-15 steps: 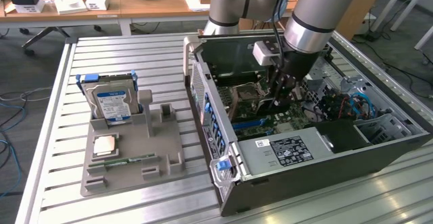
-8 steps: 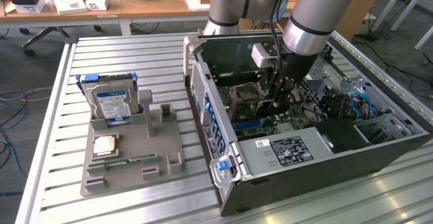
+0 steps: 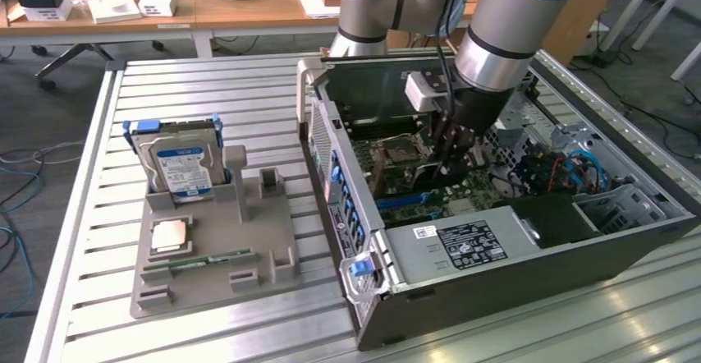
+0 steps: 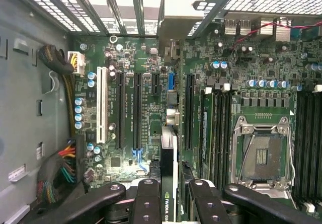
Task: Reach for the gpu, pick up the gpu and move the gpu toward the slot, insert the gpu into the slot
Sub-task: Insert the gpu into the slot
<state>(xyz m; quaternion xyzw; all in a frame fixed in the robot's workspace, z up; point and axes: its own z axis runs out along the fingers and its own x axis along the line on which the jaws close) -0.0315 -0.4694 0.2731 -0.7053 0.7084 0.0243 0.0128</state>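
Note:
In the wrist view my gripper (image 4: 171,209) is shut on the gpu (image 4: 169,178), which I see edge-on: a thin card with a green logo between the two black fingers (image 4: 148,204). It stands upright over the green motherboard (image 4: 151,133), running parallel to the long card connectors. One long black slot (image 4: 137,108) lies along one side of the card and another long black slot (image 4: 188,110) along the other. The card hides the board directly beneath it, so I cannot tell whether its edge touches a connector. In the exterior view the gripper (image 3: 451,159) is deep inside the open computer case (image 3: 328,158).
The square silver CPU socket (image 4: 261,153) and memory slots (image 4: 307,143) sit beside the card. Cable bundles (image 4: 60,171) hang by the case wall. Outside the case, a grey holder (image 3: 208,248) carries a blue-labelled hard drive (image 3: 180,166). The power supply (image 3: 460,244) fills the near corner.

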